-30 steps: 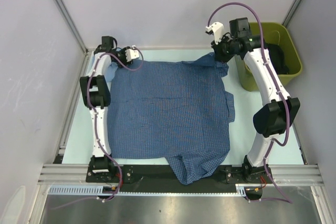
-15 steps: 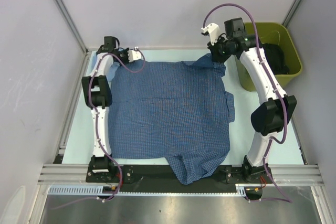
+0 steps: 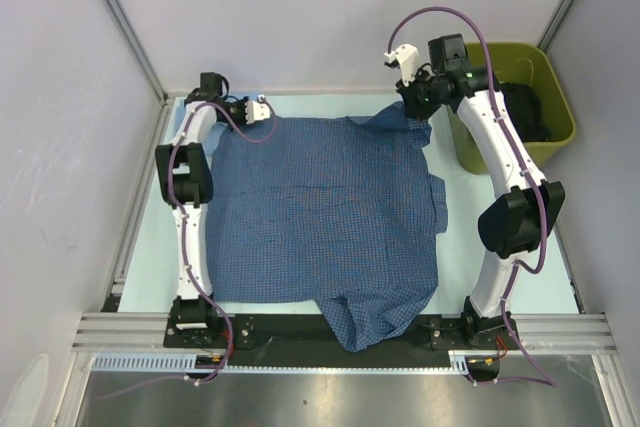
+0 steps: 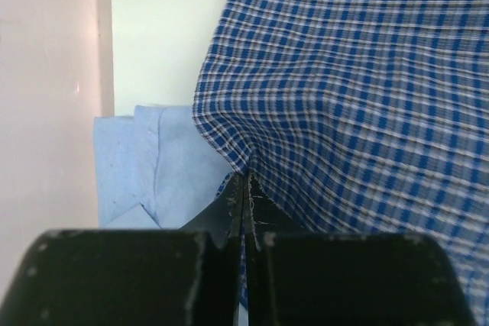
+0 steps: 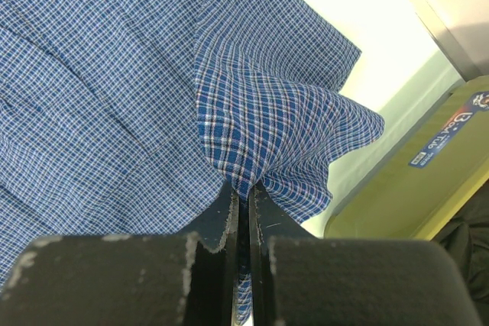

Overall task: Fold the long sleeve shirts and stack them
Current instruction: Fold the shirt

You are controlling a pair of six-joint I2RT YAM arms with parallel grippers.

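The left fingers [image 4: 223,223] and right fingers [image 5: 221,223] clamp the checked shirt [image 3: 330,217]; the bin [image 5: 412,188] has a label [image 5: 448,137], illegible (the pale blue shirt [image 4: 149,162] beside the checked one shows in the left wrist and top external views).

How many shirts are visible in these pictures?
2. The checked blue shirt lies spread across the table; the pale blue shirt shows beside its far left corner. The green bin may hide others.

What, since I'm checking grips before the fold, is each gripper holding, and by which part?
Both hold the blue checked shirt: the left gripper pinches its far left corner, the right gripper its far right corner, bunched up.
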